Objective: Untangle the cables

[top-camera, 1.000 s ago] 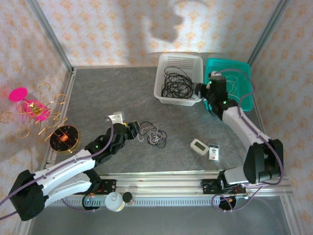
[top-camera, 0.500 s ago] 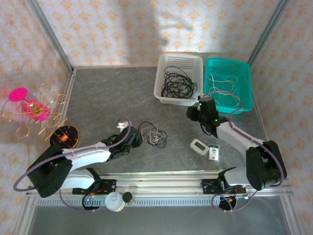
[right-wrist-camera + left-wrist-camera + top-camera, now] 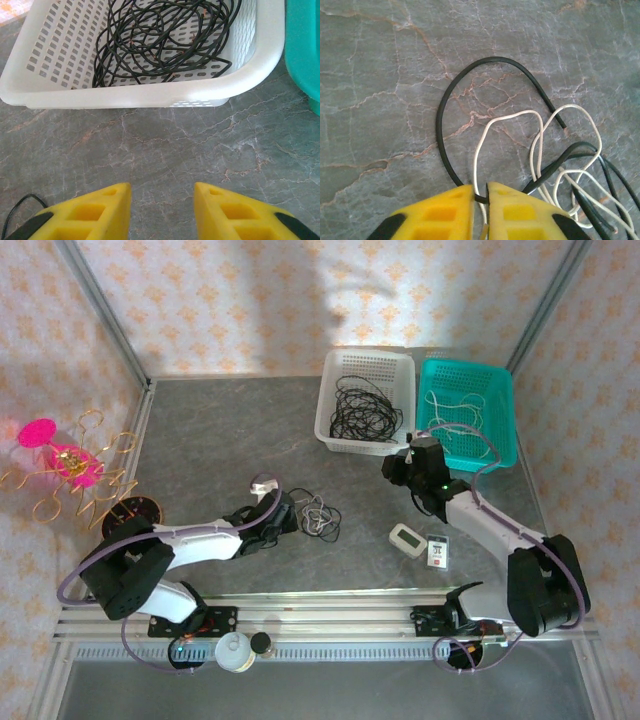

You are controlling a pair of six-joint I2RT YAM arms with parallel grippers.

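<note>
The loose tangle of cables (image 3: 316, 516), black and white cords looped through each other, is sitting on the grey table (image 3: 220, 430) near the middle. The left gripper (image 3: 480, 192) has its yellow fingers pinched almost together on one black cable (image 3: 492, 59) right at the edge of that knot. More black cords (image 3: 160, 35) are piled in the white basket (image 3: 125, 100) at the back, with some white cords (image 3: 455, 410) in the teal basket (image 3: 492, 385) beside it, and the right gripper (image 3: 162, 192) hangs over bare table just in front of the white basket, jaws partly apart, holding nothing.
</note>
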